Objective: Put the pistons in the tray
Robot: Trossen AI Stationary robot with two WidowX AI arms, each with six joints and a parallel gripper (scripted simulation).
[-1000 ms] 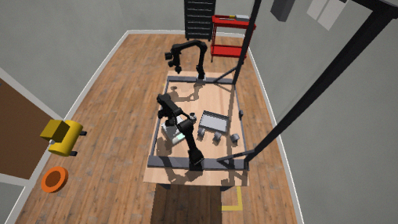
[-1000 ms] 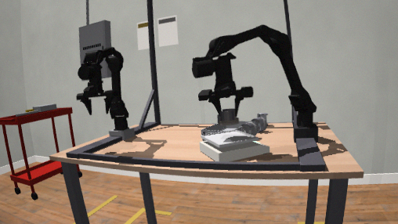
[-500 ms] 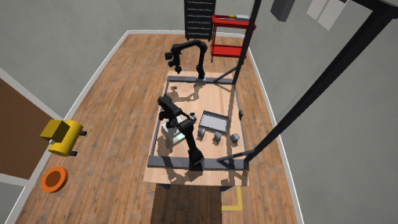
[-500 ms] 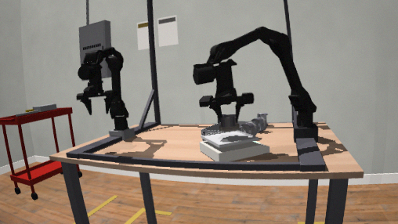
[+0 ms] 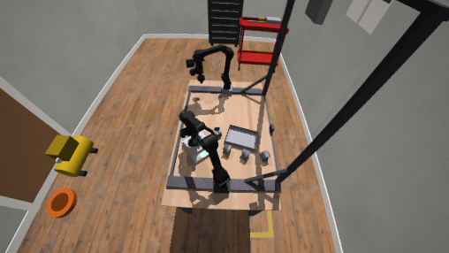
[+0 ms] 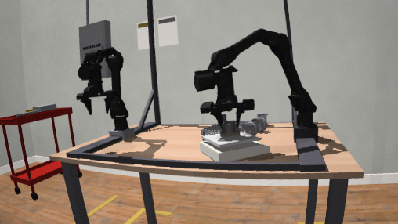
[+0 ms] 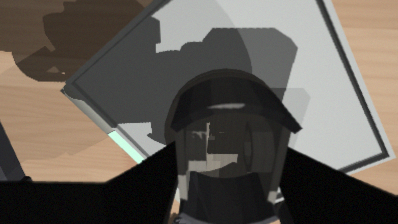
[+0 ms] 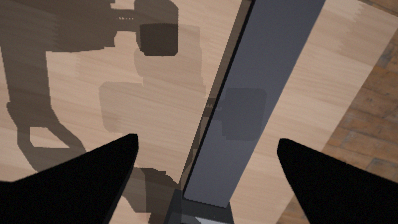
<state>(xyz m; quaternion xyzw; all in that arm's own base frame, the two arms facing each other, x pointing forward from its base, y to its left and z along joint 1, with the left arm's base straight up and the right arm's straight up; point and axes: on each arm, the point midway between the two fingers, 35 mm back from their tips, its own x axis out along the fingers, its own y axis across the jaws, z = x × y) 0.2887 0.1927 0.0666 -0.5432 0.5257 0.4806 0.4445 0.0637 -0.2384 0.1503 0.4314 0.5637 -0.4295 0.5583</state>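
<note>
Above the white scale, left claw (image 6: 228, 122) (image 7: 230, 165) half-open, closed around an upright piston (image 6: 229, 128) (image 7: 227, 120).

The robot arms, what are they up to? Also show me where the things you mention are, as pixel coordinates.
The left arm (image 5: 213, 152) (image 6: 290, 51) has a piston (image 6: 229, 128) (image 7: 230, 90) in its fingers, right at the top of a white scale (image 5: 194, 156) (image 6: 235, 152) (image 7: 345, 100), probably to weigh it. The right arm (image 5: 228, 62) (image 6: 116, 74) holds nothing, its fingers open. No piston is in the steel tray (image 5: 240, 139) (image 6: 208, 130) now.
</note>
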